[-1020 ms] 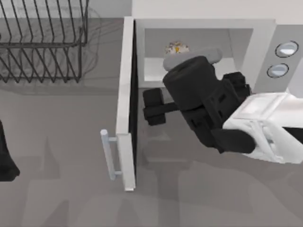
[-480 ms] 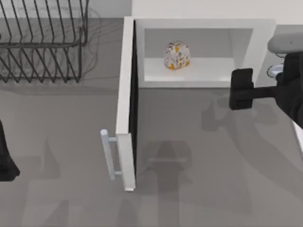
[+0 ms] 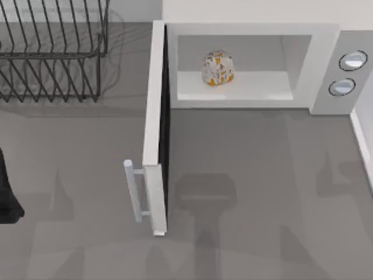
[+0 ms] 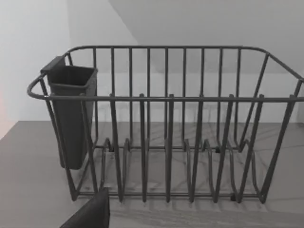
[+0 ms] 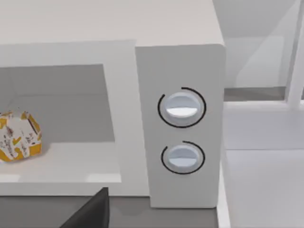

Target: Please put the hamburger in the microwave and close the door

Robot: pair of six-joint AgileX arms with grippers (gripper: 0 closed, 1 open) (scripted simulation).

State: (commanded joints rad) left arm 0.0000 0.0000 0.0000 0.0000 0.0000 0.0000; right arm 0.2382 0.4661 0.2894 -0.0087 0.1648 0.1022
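While the door [image 3: 155, 134] stands open, the hamburger [image 3: 218, 68] sits inside the microwave [image 3: 323, 64].

Hamburger [image 3: 218, 68], pale with orange patches, sits inside microwave [image 3: 326, 70] cavity at bench's far edge; door [image 3: 155, 128] stands fully open

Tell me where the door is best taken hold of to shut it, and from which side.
Judging from the top view, the door stands fully open, edge-on, hinged at the microwave's left front corner. Its bar handle sits at the free edge, facing the table's left. Grip or push there, coming from the left, probably with the left tool; farthest from the hinge, it swings easiest.
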